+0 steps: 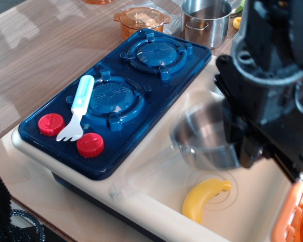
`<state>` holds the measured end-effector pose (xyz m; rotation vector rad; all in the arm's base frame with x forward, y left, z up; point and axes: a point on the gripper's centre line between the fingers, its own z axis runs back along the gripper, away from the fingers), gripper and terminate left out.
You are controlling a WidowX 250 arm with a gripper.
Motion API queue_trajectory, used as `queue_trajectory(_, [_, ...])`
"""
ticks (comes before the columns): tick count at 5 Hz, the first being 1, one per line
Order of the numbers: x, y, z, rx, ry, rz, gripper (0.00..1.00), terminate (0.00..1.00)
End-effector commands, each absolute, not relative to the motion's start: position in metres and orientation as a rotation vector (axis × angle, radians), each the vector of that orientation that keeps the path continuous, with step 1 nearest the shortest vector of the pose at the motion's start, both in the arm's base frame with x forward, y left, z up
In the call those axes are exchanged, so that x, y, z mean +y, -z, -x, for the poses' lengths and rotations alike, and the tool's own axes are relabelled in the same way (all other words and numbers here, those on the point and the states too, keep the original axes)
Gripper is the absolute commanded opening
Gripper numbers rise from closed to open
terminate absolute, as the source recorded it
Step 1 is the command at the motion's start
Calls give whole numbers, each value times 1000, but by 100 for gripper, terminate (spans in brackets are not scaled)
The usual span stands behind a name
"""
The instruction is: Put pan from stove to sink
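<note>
We found the pan (pixel 204 138) blurred, hanging over the sink (pixel 156 179) rather than on the stove (pixel 116 96), its thin wire handle a faint smear reaching toward 8 o'clock across the sink's near rim. The gripper (pixel 240 143) stood at the pan's 3 o'clock edge, a large black mass covering that side; it appeared clamped onto the pan's rim, though the fingertips themselves were hidden behind the housing, so we could not tell how wide they stood. A yellow banana (pixel 204 199) lay on the sink floor over the drain mark, just at 6 o'clock from the pan. Both burners on the stove were bare, with a blue-handled fork (pixel 77 108) lying near the two red knobs (pixel 89 144). At 12 o'clock beyond the stove stood a steel pot (pixel 206 20) and an orange pot (pixel 141 20). An orange basket (pixel 293 222) edged the sink at 4 o'clock.
</note>
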<state>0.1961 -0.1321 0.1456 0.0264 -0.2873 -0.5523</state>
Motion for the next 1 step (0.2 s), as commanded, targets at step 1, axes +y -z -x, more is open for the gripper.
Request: queue_trajectory(1, [-133,-154,-198,-322,552,-13,100,100])
